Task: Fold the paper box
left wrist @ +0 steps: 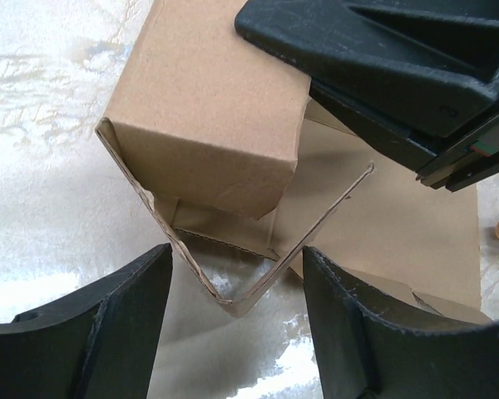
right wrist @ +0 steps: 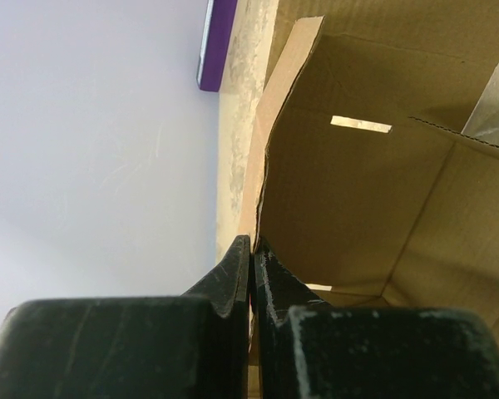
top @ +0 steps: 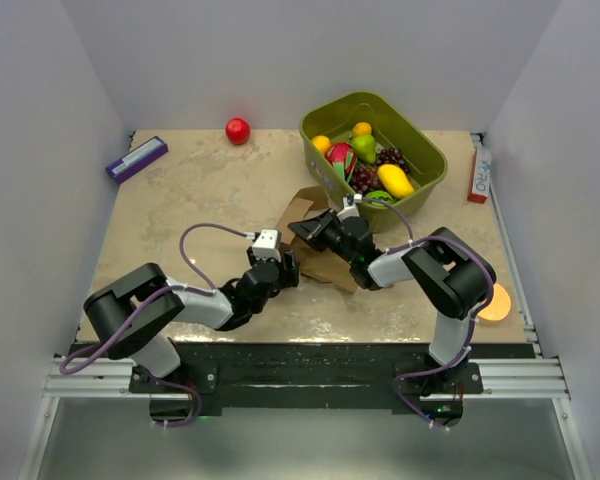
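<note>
At table (top: 180, 210) centre, angled inward: right gripper (right wrist: 250, 248) pinches paper box (left wrist: 208, 108), left gripper (left wrist: 237, 256) wide.

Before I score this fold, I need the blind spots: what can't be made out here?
Top view: the right arm covers most of the paper box; its shape is unclear.
Left wrist view: the right gripper hides the box's far side.
Right wrist view: frame edge cuts off the box.
Top view: red-and-white box, print too small.
</note>
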